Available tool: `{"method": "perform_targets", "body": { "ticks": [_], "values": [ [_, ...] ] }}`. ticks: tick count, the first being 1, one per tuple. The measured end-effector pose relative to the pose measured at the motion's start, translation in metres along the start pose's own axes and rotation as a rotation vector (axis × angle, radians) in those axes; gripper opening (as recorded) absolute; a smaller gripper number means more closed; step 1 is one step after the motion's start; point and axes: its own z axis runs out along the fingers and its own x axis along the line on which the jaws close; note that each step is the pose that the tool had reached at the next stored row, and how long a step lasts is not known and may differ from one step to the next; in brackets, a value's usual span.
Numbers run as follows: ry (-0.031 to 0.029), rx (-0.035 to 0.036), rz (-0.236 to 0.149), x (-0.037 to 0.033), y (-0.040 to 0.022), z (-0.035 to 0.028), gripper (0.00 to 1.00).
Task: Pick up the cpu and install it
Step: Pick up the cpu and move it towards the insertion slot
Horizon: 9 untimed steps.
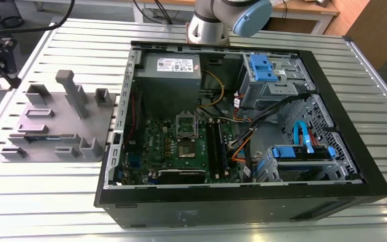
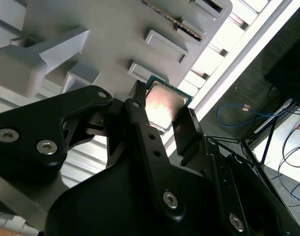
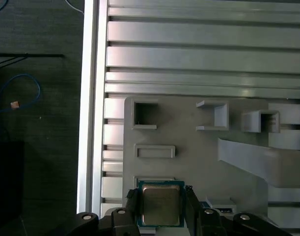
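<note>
Hanging over the grey fixture [image 3: 189,157] on the slatted table [image 3: 199,44], the gripper [image 3: 161,206] is pointing straight down, its two black fingers [image 3: 131,204] pressing in on opposite edges of the cpu [image 3: 160,202], which is sitting between them, silvery top up, in mid-air

A robotics lab – a slatted metal table [image 1: 46,201] carries an opened computer case [image 1: 247,209], a grey parts holder [image 1: 46,126] at its nine o'clock, a robot arm [image 1: 210,25] at twelve.
</note>
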Motion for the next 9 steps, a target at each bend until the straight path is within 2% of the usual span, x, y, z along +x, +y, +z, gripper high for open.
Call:
{"method": "perform_targets", "body": {
  "ticks": [9],
  "values": [
    [0.0000, 0.0000, 0.000, -0.0002, 0.0008, -0.0244, 0.47]
  ]
}}
